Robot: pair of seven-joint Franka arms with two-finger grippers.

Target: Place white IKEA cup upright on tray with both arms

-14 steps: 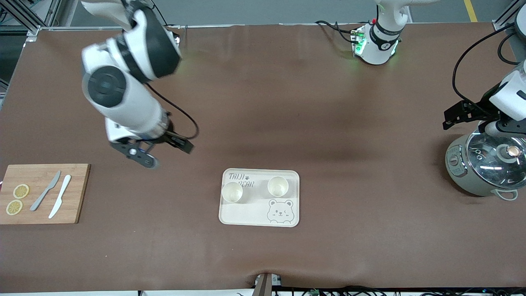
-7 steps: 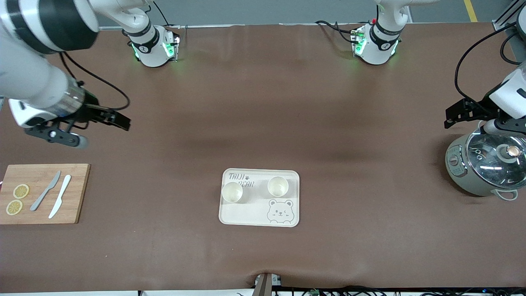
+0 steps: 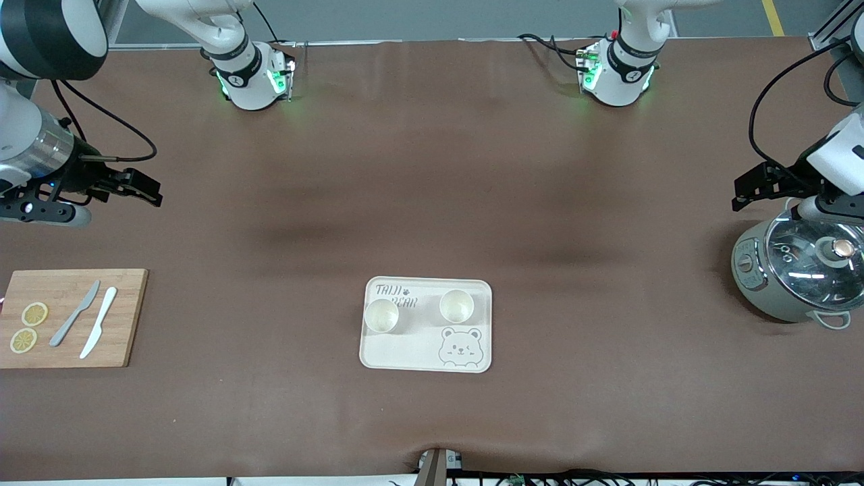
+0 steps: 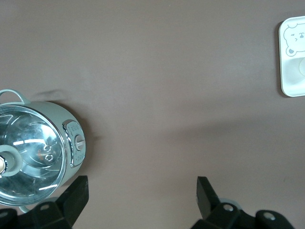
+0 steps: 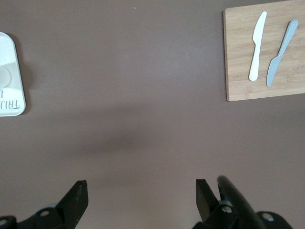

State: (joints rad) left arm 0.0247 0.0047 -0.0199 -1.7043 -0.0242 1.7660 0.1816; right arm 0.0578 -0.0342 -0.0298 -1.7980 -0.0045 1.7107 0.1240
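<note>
arms (image 3: 233, 40): glossy white, black joint bands | bases: green lights (possibly status LEDs) | cables: black

Cream tray (image 3: 426, 354), brown table (image 3: 432, 169)

two cups (image 3: 381, 316), two knives (image 3: 75, 322), two lemon slices (image 3: 34, 314)

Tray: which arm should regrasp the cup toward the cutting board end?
Probably right: the right gripper hovers, jaws open, over bare table at that cup's end; the left gripper hangs over the cooker.
</note>
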